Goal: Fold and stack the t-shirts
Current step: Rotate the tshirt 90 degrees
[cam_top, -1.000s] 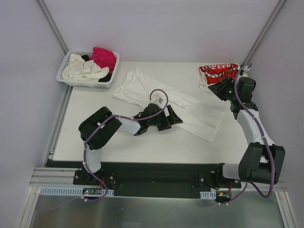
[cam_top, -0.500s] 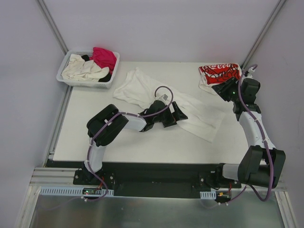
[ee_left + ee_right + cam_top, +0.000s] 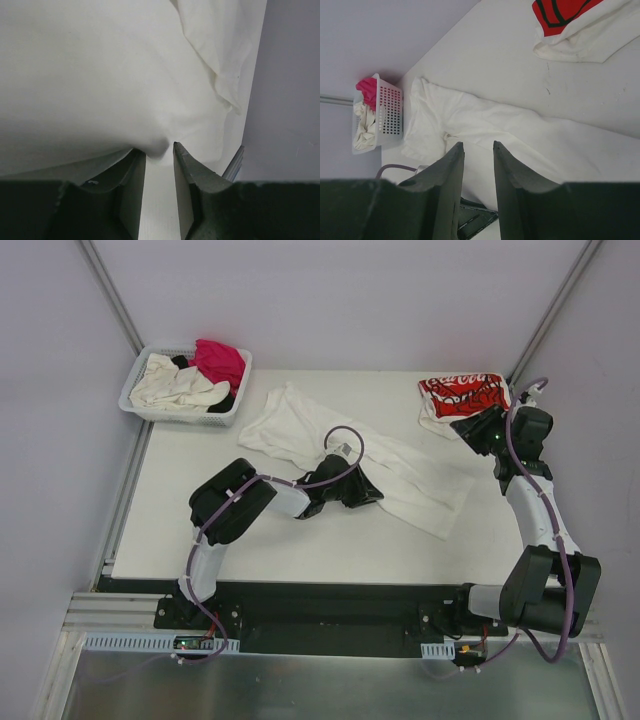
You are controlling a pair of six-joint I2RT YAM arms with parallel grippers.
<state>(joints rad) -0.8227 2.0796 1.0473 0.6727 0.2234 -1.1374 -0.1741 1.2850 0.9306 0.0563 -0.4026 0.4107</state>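
A large plain white t-shirt lies spread slantwise across the middle of the table. My left gripper is low at its near edge. In the left wrist view the jaws have drawn in narrow on a small bunched fold of that t-shirt at the left gripper's tips. A folded white t-shirt with red print sits at the far right corner. My right gripper hovers just in front of it, jaws apart and holding nothing. The right wrist view looks past the right gripper at the white t-shirt.
A white slotted basket stands at the far left corner, holding cream, magenta and black cloth. It shows in the right wrist view as the basket. Grey walls close in on the table's sides.
My left arm reached right to the white t-shirt's near edge and its jaws closed from wide open. The right gripper drifted slightly right.
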